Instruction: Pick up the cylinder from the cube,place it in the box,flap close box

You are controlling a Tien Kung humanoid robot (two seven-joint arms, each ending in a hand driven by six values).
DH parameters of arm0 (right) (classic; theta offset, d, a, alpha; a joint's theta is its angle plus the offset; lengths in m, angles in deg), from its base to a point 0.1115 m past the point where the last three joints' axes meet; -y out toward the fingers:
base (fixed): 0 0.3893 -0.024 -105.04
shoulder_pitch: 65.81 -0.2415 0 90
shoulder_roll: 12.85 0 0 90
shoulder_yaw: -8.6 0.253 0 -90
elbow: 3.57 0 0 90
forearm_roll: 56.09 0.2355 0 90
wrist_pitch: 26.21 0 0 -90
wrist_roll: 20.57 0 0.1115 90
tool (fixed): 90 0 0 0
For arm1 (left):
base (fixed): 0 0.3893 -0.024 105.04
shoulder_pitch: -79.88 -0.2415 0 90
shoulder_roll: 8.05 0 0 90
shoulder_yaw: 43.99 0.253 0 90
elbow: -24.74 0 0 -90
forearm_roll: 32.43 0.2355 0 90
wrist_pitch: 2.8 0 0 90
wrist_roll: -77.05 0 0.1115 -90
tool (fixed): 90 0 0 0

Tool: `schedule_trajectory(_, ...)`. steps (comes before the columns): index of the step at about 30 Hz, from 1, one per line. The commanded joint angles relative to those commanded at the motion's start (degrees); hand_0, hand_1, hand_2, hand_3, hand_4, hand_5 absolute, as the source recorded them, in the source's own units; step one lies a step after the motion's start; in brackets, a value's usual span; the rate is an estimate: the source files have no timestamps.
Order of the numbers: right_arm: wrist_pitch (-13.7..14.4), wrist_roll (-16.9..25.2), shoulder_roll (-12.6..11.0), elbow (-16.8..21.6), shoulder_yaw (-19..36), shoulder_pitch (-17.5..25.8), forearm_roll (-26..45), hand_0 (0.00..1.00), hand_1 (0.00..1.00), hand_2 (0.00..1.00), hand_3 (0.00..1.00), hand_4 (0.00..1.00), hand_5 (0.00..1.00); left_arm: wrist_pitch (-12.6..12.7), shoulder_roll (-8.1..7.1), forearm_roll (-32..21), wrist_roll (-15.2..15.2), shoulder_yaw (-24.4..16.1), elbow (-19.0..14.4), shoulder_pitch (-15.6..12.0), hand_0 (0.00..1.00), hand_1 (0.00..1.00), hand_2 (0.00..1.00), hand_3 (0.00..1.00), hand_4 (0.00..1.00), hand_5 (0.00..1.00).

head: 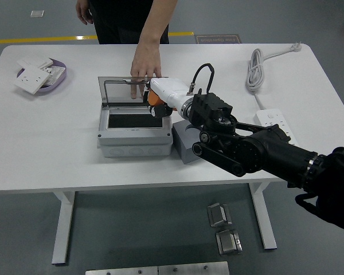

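Observation:
A grey box stands open at the table's middle, its clear lid raised along its back edge. My right hand, white-shelled on a black arm, hovers over the box's back right corner and is shut on an orange cylinder. A grey cube sits just right of the box, mostly hidden under my forearm. A person at the far side rests a hand behind the lid. My left arm is out of view.
A purple dish holding white socket plates sits at the back left. A white power strip with its coiled cable lies at the right. My black right arm crosses the table's front right edge.

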Motion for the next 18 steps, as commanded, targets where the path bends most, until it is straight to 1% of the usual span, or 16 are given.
schedule_trajectory(1,-0.1,-0.1,0.0,0.1,-0.4,-0.2,0.1,0.537,0.576,0.571,0.582,0.084,0.002,0.0,-0.02,0.1,0.0,0.0,0.0,0.0,0.573,0.620,0.540,0.547,0.626,0.315)
schedule_trajectory(2,-0.2,-0.2,0.0,0.2,-0.8,-0.3,0.3,0.718,0.634,0.632,0.643,0.110,0.063,0.0,-0.04,0.1,0.0,-0.1,0.0,0.1,0.572,0.620,0.540,0.547,0.624,0.315)
schedule_trajectory(7,-0.3,-0.2,0.0,1.6,-2.1,-0.3,1.6,0.718,0.634,0.632,0.643,0.110,0.063,-0.1,-0.08,0.6,-0.1,-0.4,0.0,0.1,0.572,0.620,0.540,0.547,0.624,0.315)
schedule_trajectory(8,-0.2,-0.2,0.0,1.9,-2.2,-0.3,1.8,0.742,0.656,0.650,0.658,0.181,0.136,-0.1,-0.08,0.7,-0.1,-0.5,0.0,0.1,0.572,0.620,0.540,0.547,0.623,0.315)
schedule_trajectory(14,0.5,0.2,0.0,4.1,-2.4,-0.4,2.8,0.746,0.662,0.656,0.667,0.186,0.145,-0.2,-0.09,1.1,-0.2,-0.6,0.0,0.3,0.572,0.620,0.540,0.547,0.623,0.316)
schedule_trajectory(18,0.5,0.5,0.0,4.6,-2.5,-0.4,3.1,0.746,0.662,0.656,0.667,0.186,0.145,-0.3,-0.06,1.3,-0.2,-0.6,0.0,0.5,0.572,0.620,0.540,0.547,0.623,0.316)
